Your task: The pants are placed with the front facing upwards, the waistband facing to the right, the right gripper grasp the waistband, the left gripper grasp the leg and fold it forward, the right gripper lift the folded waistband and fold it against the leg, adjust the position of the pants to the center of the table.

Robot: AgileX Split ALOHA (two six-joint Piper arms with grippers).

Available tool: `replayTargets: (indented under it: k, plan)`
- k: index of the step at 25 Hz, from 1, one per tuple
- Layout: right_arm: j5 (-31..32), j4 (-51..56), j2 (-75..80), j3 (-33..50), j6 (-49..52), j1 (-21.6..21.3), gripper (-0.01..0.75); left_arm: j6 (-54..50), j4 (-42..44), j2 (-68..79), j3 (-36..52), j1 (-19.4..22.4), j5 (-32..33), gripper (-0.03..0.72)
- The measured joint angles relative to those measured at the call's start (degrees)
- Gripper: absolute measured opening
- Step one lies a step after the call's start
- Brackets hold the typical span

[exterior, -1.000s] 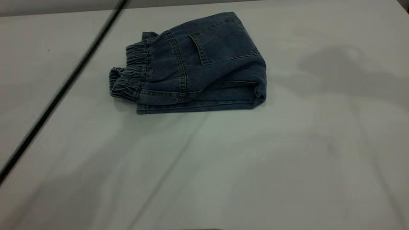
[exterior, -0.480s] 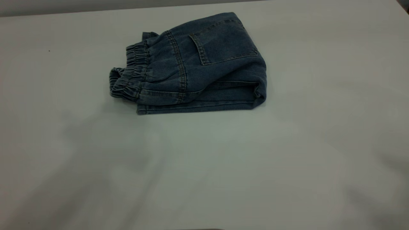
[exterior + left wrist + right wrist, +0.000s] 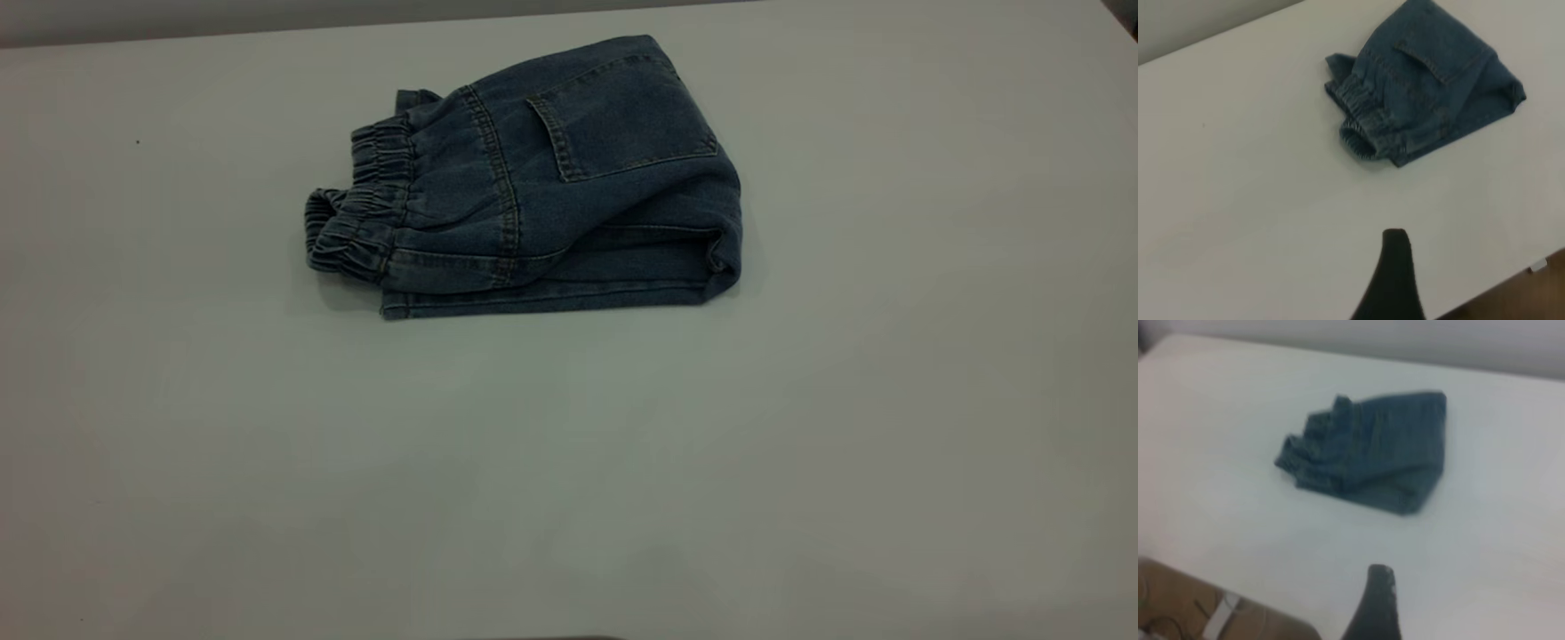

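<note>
Cable gone — pants [image 3: 533, 187] folded.

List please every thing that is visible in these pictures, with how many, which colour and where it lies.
pants: one, blue denim, folded into a compact bundle, lying on the far half of the table, back pocket on top
waistband: one, darker blue, ruched, at the bundle's left end in the exterior view
table: one, white to pale grey, under the pants
left gripper: one, black, only one finger tip shows, in the left wrist view, above the table and away from the pants
right gripper: one, black, only one finger tip shows, in the right wrist view, also away from the pants
</note>
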Motion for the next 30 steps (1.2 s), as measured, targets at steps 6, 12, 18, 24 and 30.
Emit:
replayTargets:
  k: [6, 12, 18, 24, 30]
  plan:
    - [-0.1, -3.4, -5.6, 11.4, 0.2, 0.0, 0.589, 0.0, 0.1, -14.8, 11.9, 0.0, 0.0, 0.587]
    - [-4.0, -9.3, -8.6, 22.2, -0.1, 0.0, 0.589, 1.0, 1.2, -17.3, 22.4, 0.0, 0.0, 0.587]
    - [-7.0, -9.9, -13.5, 27.6, -0.1, 0.0, 0.589, 1.1, 2.1, -17.3, 30.7, 0.0, 0.0, 0.587]
    - [-7.2, -9.9, -18.6, 27.7, -0.1, 0.0, 0.589, 0.6, 1.4, -17.8, 32.8, 0.0, -0.7, 0.587]
    - [-7.2, -9.9, -20.3, 27.7, -0.1, 0.0, 0.589, 6.8, -5.9, -18.1, 34.3, 0.0, -2.7, 0.587]
